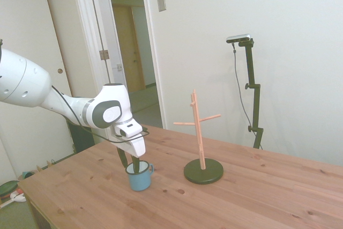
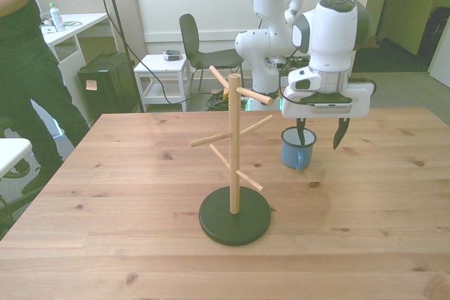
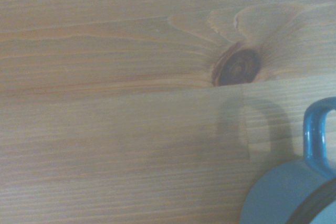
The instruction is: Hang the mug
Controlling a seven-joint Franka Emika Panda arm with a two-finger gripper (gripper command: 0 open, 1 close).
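Front view, pincer (image 2: 321, 133) spread over upright unlabelled mug (image 2: 297, 147), wooden table (image 2: 140, 173)

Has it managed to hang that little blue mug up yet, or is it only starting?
Only starting. The mug stands upright on the table, well apart from the wooden peg stand, whose pegs are all bare. In hand: the open pincer is low at the mug, one finger at its rim, not yet closed. Left: grip, lift, carry over, hook the handle on a peg.

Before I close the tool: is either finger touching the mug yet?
Cannot tell. In the front view one finger dips inside the mug near its rim, the other hangs outside; neither that nor the side view shows contact or gap plainly.
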